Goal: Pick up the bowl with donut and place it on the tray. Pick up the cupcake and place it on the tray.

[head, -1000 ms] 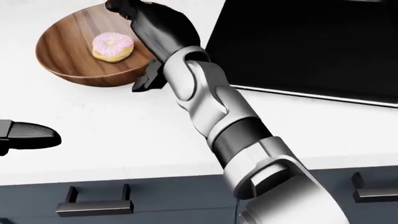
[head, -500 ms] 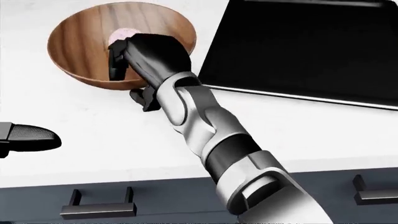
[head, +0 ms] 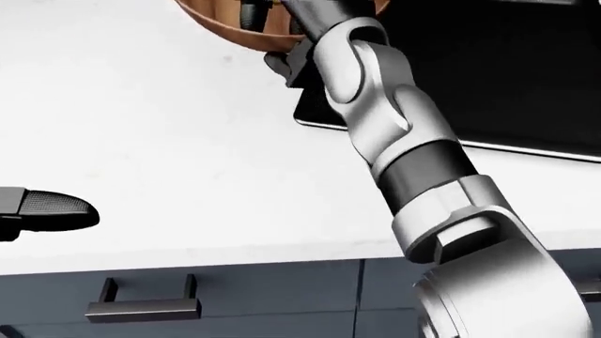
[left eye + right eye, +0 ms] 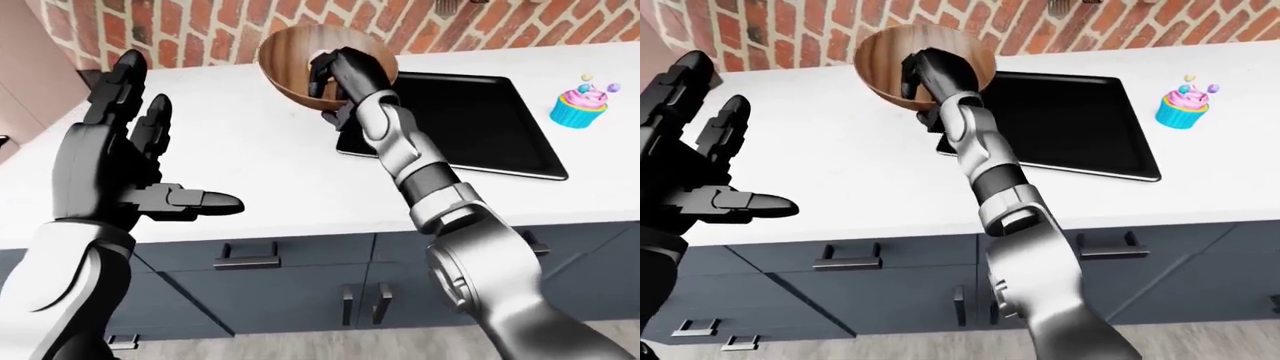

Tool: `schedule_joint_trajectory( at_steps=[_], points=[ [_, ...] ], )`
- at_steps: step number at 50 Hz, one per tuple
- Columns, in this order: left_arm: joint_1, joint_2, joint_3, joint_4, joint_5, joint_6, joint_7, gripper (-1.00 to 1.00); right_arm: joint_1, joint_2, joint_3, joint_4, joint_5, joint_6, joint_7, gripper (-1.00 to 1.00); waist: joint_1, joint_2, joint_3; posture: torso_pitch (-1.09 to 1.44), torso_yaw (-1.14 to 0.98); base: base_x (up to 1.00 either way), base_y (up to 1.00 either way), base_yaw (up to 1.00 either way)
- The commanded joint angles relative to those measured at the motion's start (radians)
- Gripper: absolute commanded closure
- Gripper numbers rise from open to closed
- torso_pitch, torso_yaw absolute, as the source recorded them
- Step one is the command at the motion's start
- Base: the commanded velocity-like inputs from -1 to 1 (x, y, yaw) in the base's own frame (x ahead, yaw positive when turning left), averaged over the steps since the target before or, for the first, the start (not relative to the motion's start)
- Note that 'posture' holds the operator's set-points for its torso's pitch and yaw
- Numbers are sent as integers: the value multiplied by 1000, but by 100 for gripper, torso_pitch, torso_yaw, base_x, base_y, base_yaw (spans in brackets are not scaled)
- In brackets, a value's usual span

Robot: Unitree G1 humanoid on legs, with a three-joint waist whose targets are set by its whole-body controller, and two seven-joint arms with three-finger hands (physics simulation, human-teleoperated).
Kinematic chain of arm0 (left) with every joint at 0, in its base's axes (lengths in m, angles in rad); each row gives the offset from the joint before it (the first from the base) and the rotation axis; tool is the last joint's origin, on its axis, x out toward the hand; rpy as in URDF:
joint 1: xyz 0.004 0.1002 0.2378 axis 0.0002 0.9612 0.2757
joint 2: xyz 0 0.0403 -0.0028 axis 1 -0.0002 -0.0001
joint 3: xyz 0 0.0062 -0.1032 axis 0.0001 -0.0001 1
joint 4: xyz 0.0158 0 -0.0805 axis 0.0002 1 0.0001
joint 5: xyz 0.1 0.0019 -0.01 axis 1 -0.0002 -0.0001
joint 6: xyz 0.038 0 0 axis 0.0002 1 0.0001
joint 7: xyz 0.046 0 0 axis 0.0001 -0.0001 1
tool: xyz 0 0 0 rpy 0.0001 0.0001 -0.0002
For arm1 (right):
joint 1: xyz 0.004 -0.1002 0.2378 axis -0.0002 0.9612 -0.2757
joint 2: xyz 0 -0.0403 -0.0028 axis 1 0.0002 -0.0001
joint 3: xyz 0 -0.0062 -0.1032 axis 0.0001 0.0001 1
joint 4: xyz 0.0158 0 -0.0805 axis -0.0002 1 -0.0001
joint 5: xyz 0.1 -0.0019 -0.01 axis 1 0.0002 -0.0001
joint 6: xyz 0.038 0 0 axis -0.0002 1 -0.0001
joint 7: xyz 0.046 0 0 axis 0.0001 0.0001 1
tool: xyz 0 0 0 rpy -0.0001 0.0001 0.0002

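The wooden bowl [image 4: 287,64] is off the counter and tipped toward me, over the left edge of the black tray [image 4: 470,127]. My right hand [image 4: 337,75] is shut on its rim, fingers inside and thumb under it. The hand hides most of the donut. In the head view only a sliver of the bowl [image 3: 220,21] shows at the top edge. The cupcake [image 4: 580,107], blue wrapper with pink frosting, stands on the counter to the right of the tray. My left hand [image 4: 160,150] is open and empty, raised at the left, well away from the bowl.
The white counter [image 4: 250,150] runs across the view, with a brick wall [image 4: 200,30] behind it. Dark drawers with handles [image 4: 247,259] are below its edge.
In the head view my right hand has closed on the bowl, then carried it up and right toward the tray, nearly out of the picture. The left thumb has stayed put.
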Motion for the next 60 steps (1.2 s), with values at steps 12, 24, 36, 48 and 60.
schedule_joint_trajectory(
  at_steps=[12, 24, 36, 48, 60],
  points=[
    [-8, -1, 1, -25, 22, -37, -8, -100, -5, -122, -41, -82, 54, 64, 3, 100, 3, -7, -29, 0, 0, 0, 0, 0],
    [-15, -6, -1, -32, 30, -24, -15, -100, 83, -180, -57, -204, 72, 166, 86, 100, 8, -18, -29, 0, 0, 0, 0, 0],
    [-31, -9, -16, -32, 38, -14, -11, -100, 90, -207, -56, -42, 68, 133, 22, 100, 10, -22, -32, 0, 0, 0, 0, 0],
    [-28, -15, -12, -39, 46, -10, -20, -100, 98, -211, -49, -5, 64, 150, 13, 100, 14, -28, -36, 0, 0, 0, 0, 0],
    [-30, -18, -17, -40, 49, -10, -19, -100, 97, -222, -47, -74, 29, 213, 44, 40, 20, -28, -34, 0, 0, 0, 0, 0]
  ],
)
